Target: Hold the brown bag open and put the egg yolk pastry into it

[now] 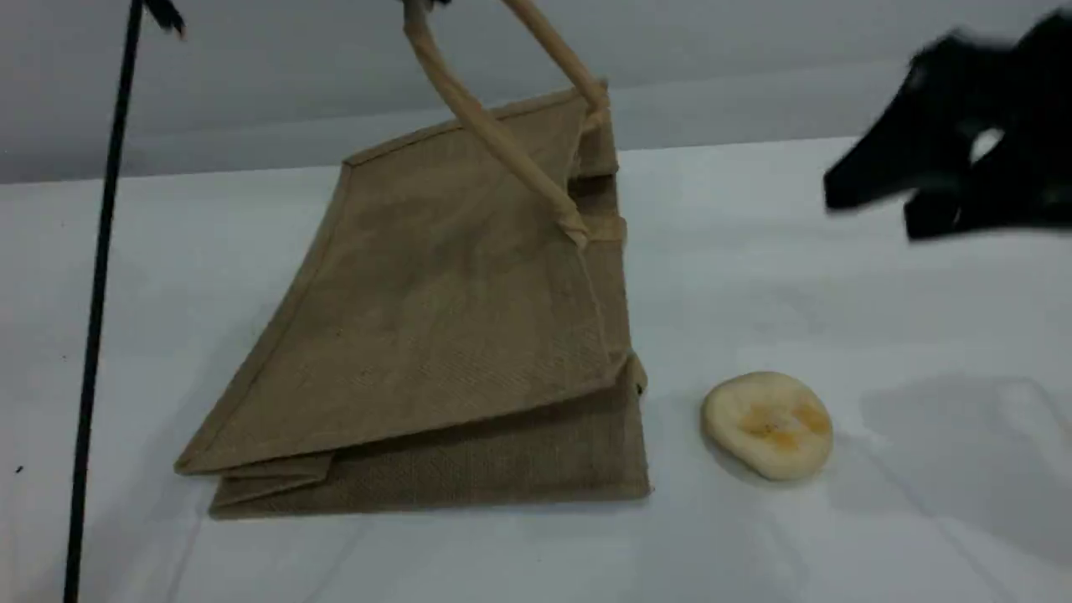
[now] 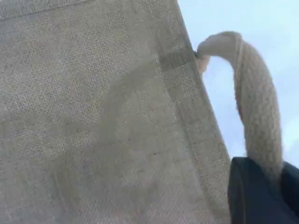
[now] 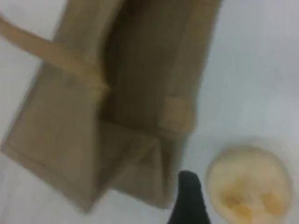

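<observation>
The brown bag (image 1: 435, 310) lies on the white table with its upper side pulled up, so its mouth gapes toward the right. One tan loop handle (image 1: 486, 126) runs taut up past the top edge of the scene view. In the left wrist view my left gripper (image 2: 275, 186) is shut on that handle (image 2: 257, 102), beside the bag's woven side (image 2: 93, 116). The egg yolk pastry (image 1: 769, 425) rests flat on the table just right of the bag's mouth. My right gripper (image 1: 875, 209) hovers open and empty, above and to the right of the pastry. Its fingertip (image 3: 189, 200) shows between the bag (image 3: 117, 93) and the pastry (image 3: 247, 184).
A thin black pole or cable (image 1: 96, 293) runs vertically down the scene's left side. The white table (image 1: 837, 536) stretches to a grey wall at the back.
</observation>
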Tool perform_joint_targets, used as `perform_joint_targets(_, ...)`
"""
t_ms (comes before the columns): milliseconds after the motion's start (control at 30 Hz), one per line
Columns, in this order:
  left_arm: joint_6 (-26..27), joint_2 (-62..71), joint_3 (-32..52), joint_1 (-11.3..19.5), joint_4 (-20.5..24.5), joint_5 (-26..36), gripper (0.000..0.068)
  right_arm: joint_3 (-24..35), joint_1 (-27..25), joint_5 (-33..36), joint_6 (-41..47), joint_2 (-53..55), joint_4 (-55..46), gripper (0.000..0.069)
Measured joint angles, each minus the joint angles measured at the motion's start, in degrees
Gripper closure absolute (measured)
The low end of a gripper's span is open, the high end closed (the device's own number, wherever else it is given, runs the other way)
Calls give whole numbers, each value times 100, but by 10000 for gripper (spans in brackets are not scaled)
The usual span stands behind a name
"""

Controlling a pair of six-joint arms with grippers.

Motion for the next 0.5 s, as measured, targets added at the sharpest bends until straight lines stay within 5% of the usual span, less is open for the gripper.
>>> perform_joint_targets(200,-7,-384,-52,0,491,617,598,-11,349,-447,-903,779,917,229)
perform_joint_targets(500,-30,-545,-52,0,539,916,598,-223,349,-344,-2086,1941,1742,229)
